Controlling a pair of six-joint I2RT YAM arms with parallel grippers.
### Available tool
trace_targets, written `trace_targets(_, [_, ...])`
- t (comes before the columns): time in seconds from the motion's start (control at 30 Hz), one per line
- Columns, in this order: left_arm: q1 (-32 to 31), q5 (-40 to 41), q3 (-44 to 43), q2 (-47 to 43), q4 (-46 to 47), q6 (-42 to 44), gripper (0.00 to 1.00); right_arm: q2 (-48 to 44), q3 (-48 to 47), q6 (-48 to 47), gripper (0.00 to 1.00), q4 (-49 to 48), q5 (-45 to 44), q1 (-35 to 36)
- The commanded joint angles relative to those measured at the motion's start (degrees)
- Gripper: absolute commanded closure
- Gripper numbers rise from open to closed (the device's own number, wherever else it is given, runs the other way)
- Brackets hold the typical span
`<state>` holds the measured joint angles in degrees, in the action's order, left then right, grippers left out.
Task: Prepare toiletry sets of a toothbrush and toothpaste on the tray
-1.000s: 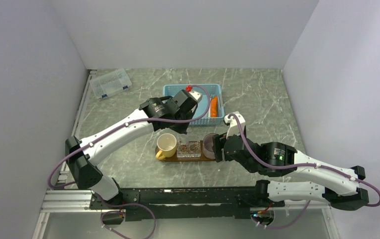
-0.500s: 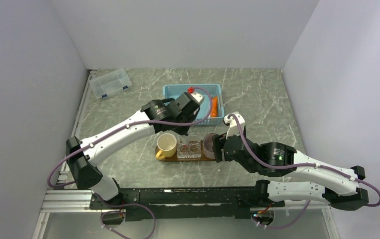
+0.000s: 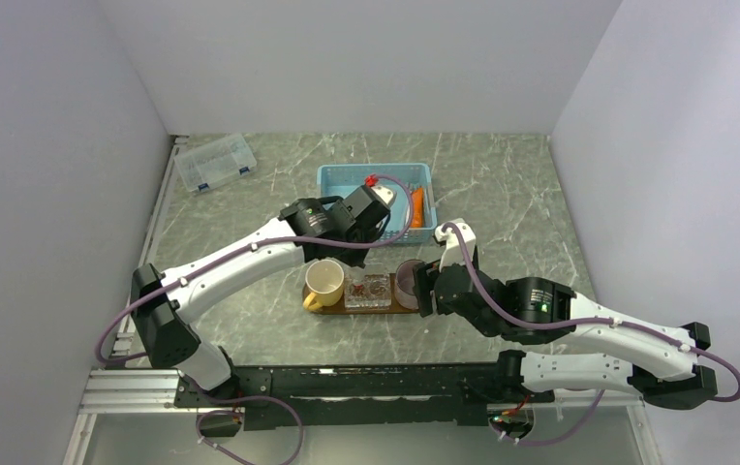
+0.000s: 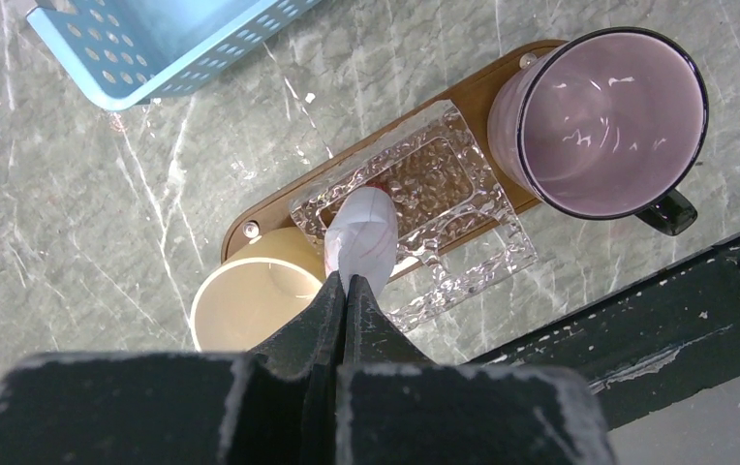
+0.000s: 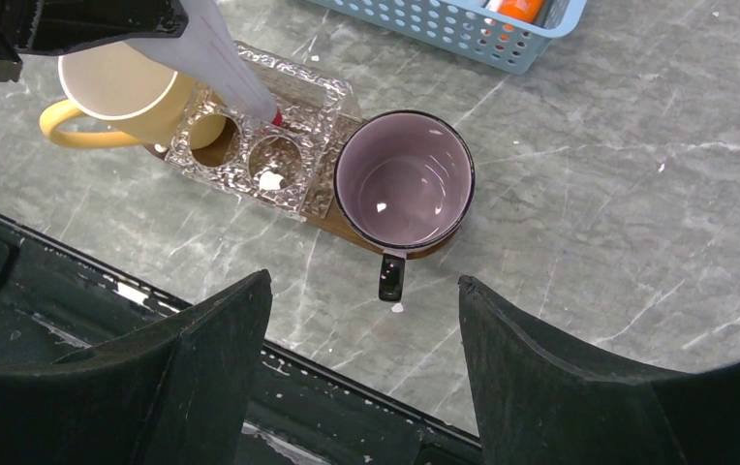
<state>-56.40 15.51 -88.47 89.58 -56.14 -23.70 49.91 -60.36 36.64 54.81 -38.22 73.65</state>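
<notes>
Two fingers of the left gripper [image 4: 347,283] are pressed together on a white red-tipped tube [image 4: 362,232], pointed at the clear holder [image 4: 424,208] on the tray [image 4: 264,213], which is largely covered by it and two mugs. The tube's pinkish print cannot be read. The right gripper [image 5: 361,283] is spread apart, empty. The basket [image 5: 463,34] is partly behind the left arm, with an orange tube [image 5: 519,8] and a white item beside it made out.

A grey-green marble-look bench [image 3: 511,194] carries a light-blue perforated plastic basket [image 4: 168,53] toward the back. A clear lidded plastic compartment box [image 3: 215,163] sits near the far left corner. Nearer, a cream-yellow handled mug [image 3: 324,280] and an empty glossy purple mug [image 5: 404,181] with a black handle stand upright, either side of a small clear textured square holder [image 4: 444,194].
</notes>
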Motion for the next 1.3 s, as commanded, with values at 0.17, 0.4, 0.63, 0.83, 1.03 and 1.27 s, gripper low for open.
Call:
trace_targets(0.17, [-0.6,0.5,1.9,-1.3,2.7,-1.0,1.00,-0.1,0.2,0.6,0.27,-2.0,0.3,0.1])
trace_targets(0.4, [-1.0,1.5,2.2,-0.7,2.7,-0.8,1.00,0.1,0.2,0.6,0.27,-2.0,0.6,0.1])
trace_targets(0.63, [-1.3,1.5,3.1,-0.5,3.1,-1.1,1.00,0.2,0.3,0.5,0.27,-2.1,0.5,0.1])
trace_targets(0.83, [-1.3,1.8,3.7,-0.3,3.3,-1.2,1.00,0.6,0.2,0.2,0.26,-2.4,0.5,0.1])
trace_targets(1.03, [-1.3,1.5,4.2,-0.1,4.0,-1.0,1.00,0.8,0.1,-0.2,0.26,-2.4,0.4,0.1])
trace_targets(1.27, [-1.3,1.5,4.0,0.5,3.7,-1.0,0.97,0.5,0.4,0.0,0.26,-2.4,0.4,0.2])
